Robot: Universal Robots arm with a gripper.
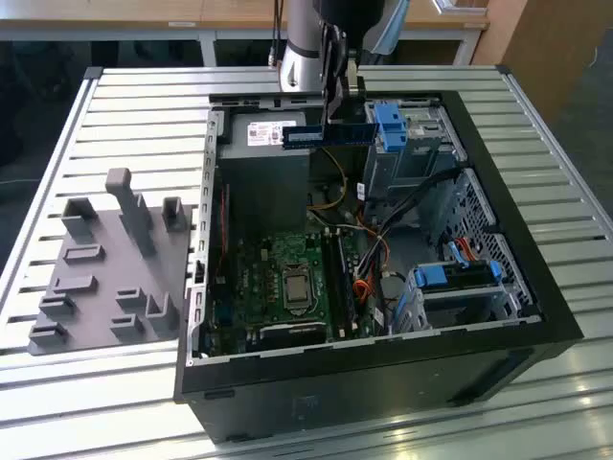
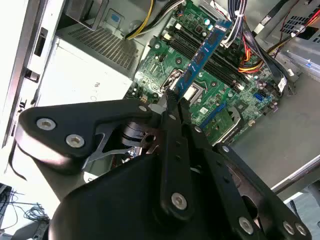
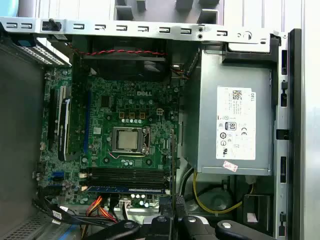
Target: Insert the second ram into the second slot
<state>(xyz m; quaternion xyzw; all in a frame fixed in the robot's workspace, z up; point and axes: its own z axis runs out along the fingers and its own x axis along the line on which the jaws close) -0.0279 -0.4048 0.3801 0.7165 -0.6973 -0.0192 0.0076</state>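
Observation:
The second ram (image 1: 311, 135), a thin blue stick with a pale sticker, hangs level above the back of the open computer case. My gripper (image 1: 331, 120) is shut on it from above, near its middle. In the second wrist view the black fingers (image 2: 175, 117) pinch the ram (image 2: 204, 52), which juts out over the motherboard. The long black memory slots (image 1: 343, 283) lie far below it, beside the processor (image 1: 295, 286). In the first wrist view the slots (image 3: 125, 176) run side by side, and a blue strip (image 3: 125, 190) lies along the outermost one.
The grey power supply (image 1: 263, 158) sits to one side of the held stick. Blue drive-bay clips (image 1: 391, 125) and drive cages (image 1: 455, 283) fill the exterior view's right of the case, and loose cables (image 1: 383, 240) run close to the slots. A grey fixture plate (image 1: 105, 278) lies outside the case.

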